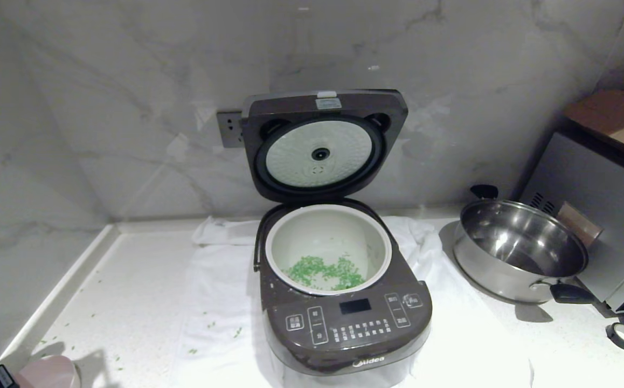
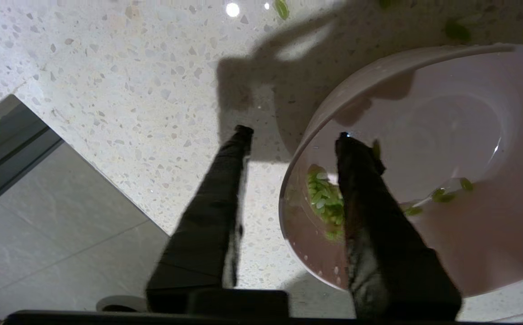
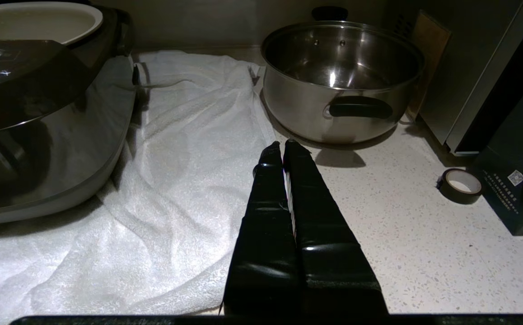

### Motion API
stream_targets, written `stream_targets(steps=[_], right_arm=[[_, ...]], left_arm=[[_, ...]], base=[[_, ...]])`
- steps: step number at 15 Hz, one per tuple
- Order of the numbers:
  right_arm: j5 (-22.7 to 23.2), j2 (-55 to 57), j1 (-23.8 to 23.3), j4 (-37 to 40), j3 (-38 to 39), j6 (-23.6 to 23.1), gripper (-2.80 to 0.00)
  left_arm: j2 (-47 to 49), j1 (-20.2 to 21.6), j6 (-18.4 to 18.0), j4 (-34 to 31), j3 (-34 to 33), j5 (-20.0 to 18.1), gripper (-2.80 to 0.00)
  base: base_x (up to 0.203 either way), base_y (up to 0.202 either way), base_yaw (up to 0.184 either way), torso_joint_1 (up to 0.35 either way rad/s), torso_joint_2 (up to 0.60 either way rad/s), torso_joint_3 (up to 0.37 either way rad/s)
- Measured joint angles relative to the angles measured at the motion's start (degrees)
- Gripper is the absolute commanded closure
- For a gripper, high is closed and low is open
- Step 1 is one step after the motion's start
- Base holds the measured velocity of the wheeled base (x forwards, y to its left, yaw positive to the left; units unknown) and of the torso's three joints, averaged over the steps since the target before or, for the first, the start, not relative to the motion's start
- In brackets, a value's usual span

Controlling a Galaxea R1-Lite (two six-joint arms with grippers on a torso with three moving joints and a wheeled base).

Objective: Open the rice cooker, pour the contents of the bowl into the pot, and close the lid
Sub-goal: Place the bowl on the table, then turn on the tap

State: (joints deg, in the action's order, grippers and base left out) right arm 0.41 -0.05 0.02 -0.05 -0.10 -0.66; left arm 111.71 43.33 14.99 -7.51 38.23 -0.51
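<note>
Left wrist view shows the left gripper (image 2: 294, 133) spread astride the rim of the bowl (image 2: 446, 149) on the counter, apparently letting go now the contents (image 1: 325, 272) lie in the pot (image 1: 328, 215), lid (image 1: 320, 145) upright, right gripper (image 3: 284, 146) pressed together, idle.

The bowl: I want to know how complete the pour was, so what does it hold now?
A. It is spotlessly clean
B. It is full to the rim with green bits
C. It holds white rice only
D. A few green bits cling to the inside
D: in the left wrist view the bowl shows mostly bare inner wall with a small clump of green bits near the rim, while most of the green lies in the pot.
</note>
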Motion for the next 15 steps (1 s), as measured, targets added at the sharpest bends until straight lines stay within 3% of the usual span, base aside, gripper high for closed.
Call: stream_targets(steps=[6, 10, 15], right_arm=[[0.0, 0.0, 0.0, -0.01, 0.0, -0.02, 0.0], [0.0, 0.0, -0.02, 0.02, 0.0, 0.0, 0.0], [0.0, 0.0, 0.0, 0.0, 0.0, 0.0, 0.0]], left_arm=[[-4.08, -2.24, -0.01, -0.49, 0.22, -0.72, -2.8], [-10.94, -8.32, -0.23, -4.26, -0.17, -1.12, -2.8], [-21.91, -17.3, -1.79, -8.01, 0.29, -4.69, -2.8]], base=[[0.0, 0.0, 0.0, 0.0, 0.0, 0.0], [0.0, 0.0, 0.0, 0.0, 0.0, 0.0], [0.0, 0.0, 0.0, 0.0, 0.0, 0.0]])
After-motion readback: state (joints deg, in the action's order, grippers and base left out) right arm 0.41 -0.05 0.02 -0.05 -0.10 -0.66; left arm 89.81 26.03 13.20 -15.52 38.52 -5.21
